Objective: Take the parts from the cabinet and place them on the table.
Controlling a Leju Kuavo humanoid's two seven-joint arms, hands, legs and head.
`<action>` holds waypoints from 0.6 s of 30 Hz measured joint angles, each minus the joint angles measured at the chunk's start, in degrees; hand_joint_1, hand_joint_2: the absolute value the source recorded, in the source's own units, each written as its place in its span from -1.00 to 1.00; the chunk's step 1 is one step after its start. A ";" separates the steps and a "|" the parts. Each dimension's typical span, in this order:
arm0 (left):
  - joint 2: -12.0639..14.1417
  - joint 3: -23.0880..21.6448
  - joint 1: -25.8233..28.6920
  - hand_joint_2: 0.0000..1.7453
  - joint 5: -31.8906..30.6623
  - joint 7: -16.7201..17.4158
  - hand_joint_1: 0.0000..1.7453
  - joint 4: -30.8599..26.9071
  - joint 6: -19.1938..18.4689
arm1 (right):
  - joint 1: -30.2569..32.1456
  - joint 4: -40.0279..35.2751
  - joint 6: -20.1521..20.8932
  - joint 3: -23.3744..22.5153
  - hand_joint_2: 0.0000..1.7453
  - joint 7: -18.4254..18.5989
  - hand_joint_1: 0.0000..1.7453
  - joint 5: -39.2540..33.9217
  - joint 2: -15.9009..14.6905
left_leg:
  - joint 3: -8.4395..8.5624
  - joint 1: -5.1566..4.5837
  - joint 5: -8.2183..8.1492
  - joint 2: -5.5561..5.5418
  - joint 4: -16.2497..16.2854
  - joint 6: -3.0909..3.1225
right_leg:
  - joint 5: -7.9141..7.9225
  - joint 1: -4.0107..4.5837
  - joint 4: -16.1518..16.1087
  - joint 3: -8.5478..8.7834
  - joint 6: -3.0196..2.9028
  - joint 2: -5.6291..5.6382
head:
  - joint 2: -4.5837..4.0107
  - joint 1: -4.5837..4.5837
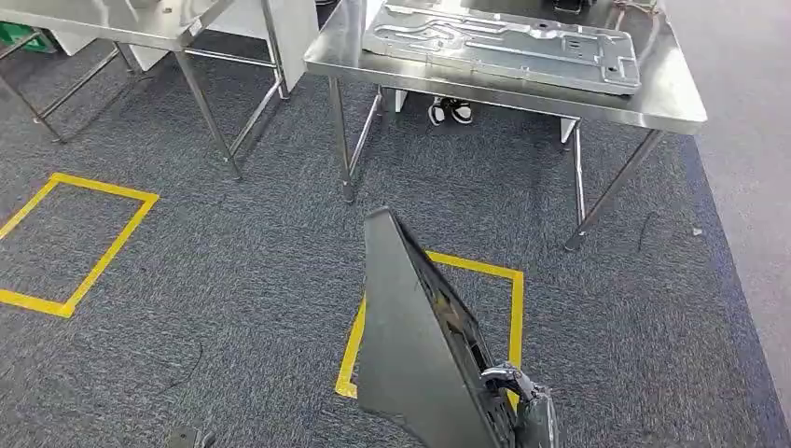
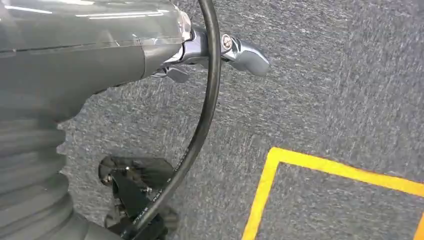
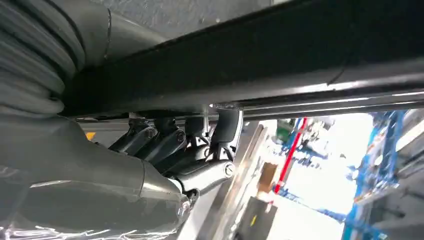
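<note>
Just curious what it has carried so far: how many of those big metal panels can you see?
2. One silver panel lies flat on the right steel table; one dark panel is held upright in the right hand. Others may be outside the frame.

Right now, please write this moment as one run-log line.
right hand: holds dark flat panel | left hand: empty | steel table: ahead

High head view; close wrist views

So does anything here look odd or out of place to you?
Nothing looks wrong. The dark panel stands steeply tilted on edge, but the right hand grips it. A similar silver part lies flat on the steel table.
</note>
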 joint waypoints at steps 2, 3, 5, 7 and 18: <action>0.05 0.05 0.09 1.00 -0.24 0.00 -1.00 0.00 0.00 | 0.08 0.00 -1.80 -0.02 1.00 1.25 1.00 1.63 -0.04 | 0.01 -0.01 -0.19 0.79 0.04 -0.07 | 0.16 -0.28 2.88 -1.58 0.27 -0.24 | 0.00 0.00; 0.04 0.05 0.07 1.00 -0.66 0.02 -1.00 0.00 0.00 | 0.07 -0.02 -3.25 -0.02 1.00 2.74 1.00 2.86 -0.04 | 0.15 0.01 -0.26 1.03 0.04 -0.16 | 2.00 -0.39 0.64 -0.44 0.31 -0.30 | 0.00 0.00; 0.04 0.05 -0.02 1.00 -1.25 0.13 -1.00 0.00 0.09 | 0.08 -0.18 -5.91 -0.09 1.00 5.45 1.00 5.28 -0.04 | 0.62 0.02 -0.52 1.28 0.04 -0.57 | 6.97 -0.43 -9.35 5.04 -0.01 -0.60 | 0.00 0.00; 0.04 0.05 -0.12 1.00 -1.47 0.13 -1.00 0.00 0.09 | -0.20 -0.55 -6.83 -0.20 1.00 6.56 1.00 6.02 -0.04 | 0.76 -0.43 -0.94 1.39 0.24 -1.26 | 7.09 0.06 -14.04 7.51 -0.47 -1.09 | 0.00 0.00; 0.92 0.05 -0.05 1.00 -2.32 0.39 -1.00 0.00 0.15 | -1.90 -1.20 -11.61 -0.29 1.00 10.10 1.00 10.00 -0.04 | -8.45 -0.02 -6.54 0.94 17.13 -3.12 | 6.39 0.25 -14.70 8.96 -3.11 -0.20 | 0.00 -0.04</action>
